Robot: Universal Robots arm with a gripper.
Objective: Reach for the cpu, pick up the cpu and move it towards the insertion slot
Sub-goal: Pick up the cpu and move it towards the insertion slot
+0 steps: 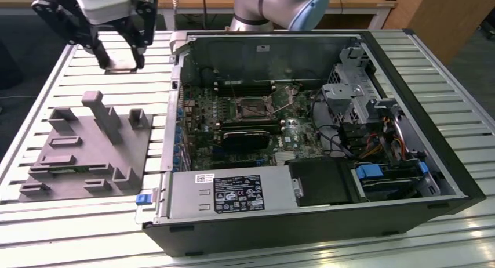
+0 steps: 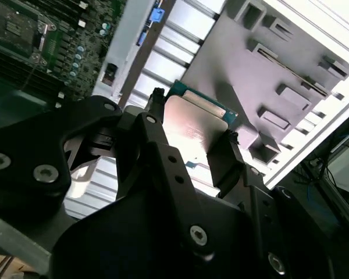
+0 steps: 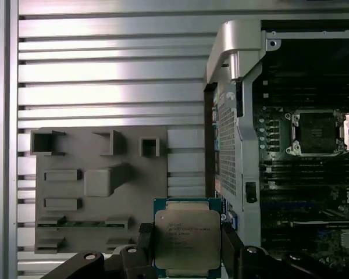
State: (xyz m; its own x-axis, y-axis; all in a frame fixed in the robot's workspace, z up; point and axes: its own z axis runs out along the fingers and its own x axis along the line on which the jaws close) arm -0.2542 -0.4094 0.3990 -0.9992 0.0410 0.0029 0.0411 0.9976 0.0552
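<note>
Cpu (image 3: 188,239) clamped between the gripper (image 3: 186,256) fingers, lifted clear of the table, silver lid facing the first wrist camera with its pale green rim showing. Second wrist view catches the same chip (image 2: 192,125) edge-on and glaring, one finger (image 2: 144,139) on each side, gripping its edges. Exterior view gives the height instead: gripper (image 1: 120,64) hanging above the slatted table (image 1: 93,76), at the far corner of the exterior view's left, chip a pale sliver (image 1: 122,63) between the fingertips. Below and nearer the camera, grey fixture (image 1: 85,149) with upright posts, flat on the slats. Case (image 1: 309,140) lying open just beside the fixture, on the exterior view's right. Slot (image 1: 253,108) mid-board, dark centre in a silvery frame, well apart from the chip; first wrist view shows it straight down (image 3: 316,132).
</note>
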